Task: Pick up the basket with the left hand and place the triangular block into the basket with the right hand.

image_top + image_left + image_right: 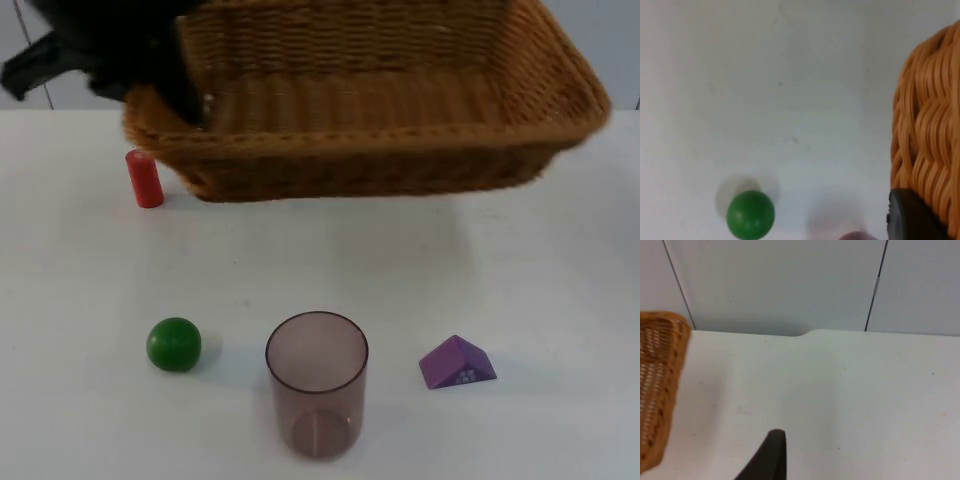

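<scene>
Over far bench [80,280], left gripper [185,95] clamps basket [380,100] rim, basket airborne: pickup done. Triangular block [457,363] near right, untouched. Right gripper [771,452] waits; finger spread unclear.

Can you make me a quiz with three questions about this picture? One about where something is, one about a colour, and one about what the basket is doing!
1. Where is the red cylinder?
A. beside the wicker basket's left end
B. inside the cup
C. on the purple block

2. What colour is the ball?
A. blue
B. green
C. yellow

3. What is the basket doing?
A. lying upside down
B. sitting under the cup
C. held up by the left gripper

Answers: 1 A, it stands by the basket's left end. 2 B, it is green near the see-through cup. 3 C, the gripper grips its rim; the purple triangular block lies on the table.
</scene>
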{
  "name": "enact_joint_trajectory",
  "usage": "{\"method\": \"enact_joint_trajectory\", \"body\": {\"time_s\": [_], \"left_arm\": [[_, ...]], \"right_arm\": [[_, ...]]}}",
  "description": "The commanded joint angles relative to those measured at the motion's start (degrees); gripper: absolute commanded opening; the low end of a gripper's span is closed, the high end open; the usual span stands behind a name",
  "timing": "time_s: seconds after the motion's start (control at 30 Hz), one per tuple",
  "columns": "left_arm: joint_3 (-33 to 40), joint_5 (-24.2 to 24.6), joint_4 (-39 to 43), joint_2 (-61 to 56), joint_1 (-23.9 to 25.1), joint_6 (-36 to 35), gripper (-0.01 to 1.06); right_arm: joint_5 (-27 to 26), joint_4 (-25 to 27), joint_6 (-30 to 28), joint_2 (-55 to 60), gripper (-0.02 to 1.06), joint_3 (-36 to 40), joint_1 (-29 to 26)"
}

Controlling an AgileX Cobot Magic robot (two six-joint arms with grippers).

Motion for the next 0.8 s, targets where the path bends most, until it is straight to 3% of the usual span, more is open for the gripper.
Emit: {"method": "enact_joint_trajectory", "body": {"time_s": [0.0, 0.2, 0.3, 0.47, 0.67, 0.77], "left_arm": [[3.09, -2.15, -6.21, -3.34, 2.19, 3.88, 0.00], [11.89, -6.57, -4.57, -9.48, 7.45, 6.53, 0.00], [14.62, -6.35, -6.38, -10.46, 9.37, 8.75, 0.00], [16.57, -5.54, -12.71, -10.46, 12.79, 10.72, 0.00], [16.57, -6.44, -15.68, -10.46, 14.69, 10.72, 0.00], [16.57, -7.21, -15.57, -10.46, 14.85, 10.72, 0.00]], "right_arm": [[-0.13, -0.19, -0.51, -0.01, 1.05, -0.44, 0.13], [0.56, 2.62, -2.94, -0.01, 1.05, 0.61, 0.13], [0.56, 5.15, -5.61, -0.01, 1.05, 2.03, 0.13], [1.28, 16.70, -17.19, 2.33, 1.05, 6.11, 0.13], [1.64, 23.94, -24.87, 9.18, 1.05, 6.98, 0.13], [1.33, 26.67, -34.41, 16.72, 1.05, 6.98, 2.87]]}}
